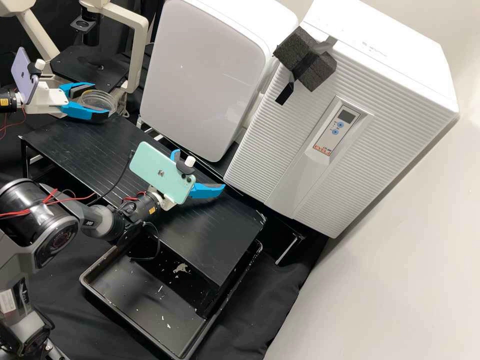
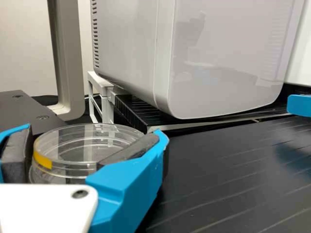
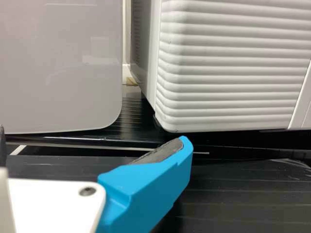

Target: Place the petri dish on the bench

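The left gripper [image 1: 101, 102] has its jaws parted about as wide as the dish, with the blue fingers [image 2: 125, 182] and their dark grey pads closed against opposite sides of a shallow, round, clear petri dish [image 2: 73, 148]. It is held at the end of the black, ribbed-topped table [image 1: 80, 145] nearest the microscope; whether the dish's base touches the table, I cannot tell. The dish looks clear all through, roughly level, with layered rims and a yellow mark on its side wall.

The right gripper [image 1: 200, 171] has its jaws standing wide open, gripping nothing, above the middle stretch of the table. One dark pad shows along the inner side of its blue finger [image 3: 150, 187].

A cream microscope frame [image 1: 139, 47] stands just beyond the table's end by the dish. Along the table's far side are a smooth-fronted white cabinet [image 1: 200, 75] and, beside it, a ribbed white cabinet [image 1: 280, 145] with a small control panel [image 1: 336, 127]; a dark foam block [image 1: 320, 75] is taped to its upper part. A black tray [image 1: 135, 300] lies lower down, partly beneath the table's near edge, with pale flecks inside. A purple phone [image 1: 21, 75] is mounted behind the left jaws, a mint-green phone [image 1: 157, 169] behind the right.
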{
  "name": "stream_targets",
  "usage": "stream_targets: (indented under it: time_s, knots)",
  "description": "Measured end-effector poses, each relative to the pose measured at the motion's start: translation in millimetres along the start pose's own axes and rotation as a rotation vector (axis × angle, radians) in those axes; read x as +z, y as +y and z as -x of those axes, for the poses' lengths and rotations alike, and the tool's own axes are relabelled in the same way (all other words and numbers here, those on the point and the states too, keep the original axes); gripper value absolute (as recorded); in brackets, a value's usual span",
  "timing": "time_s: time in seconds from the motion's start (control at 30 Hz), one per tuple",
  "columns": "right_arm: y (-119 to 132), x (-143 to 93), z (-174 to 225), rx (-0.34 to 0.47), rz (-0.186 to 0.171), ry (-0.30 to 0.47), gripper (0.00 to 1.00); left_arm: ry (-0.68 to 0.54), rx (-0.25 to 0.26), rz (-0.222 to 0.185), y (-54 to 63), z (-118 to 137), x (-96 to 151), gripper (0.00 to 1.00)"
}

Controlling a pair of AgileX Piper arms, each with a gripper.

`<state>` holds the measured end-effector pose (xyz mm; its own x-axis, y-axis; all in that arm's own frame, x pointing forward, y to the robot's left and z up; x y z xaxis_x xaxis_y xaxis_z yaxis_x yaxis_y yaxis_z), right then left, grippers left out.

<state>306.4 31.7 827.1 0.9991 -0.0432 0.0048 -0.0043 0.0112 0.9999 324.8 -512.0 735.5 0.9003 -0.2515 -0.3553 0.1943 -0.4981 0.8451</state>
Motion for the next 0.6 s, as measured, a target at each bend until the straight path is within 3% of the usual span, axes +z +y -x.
stream_targets:
  time_s: [0.6]
  knots:
    - [0.0,0.0,0.0,0.000,0.000,0.000,1.00,-0.001,-0.006,-0.005,-0.3,0.2,-0.8,1.00]
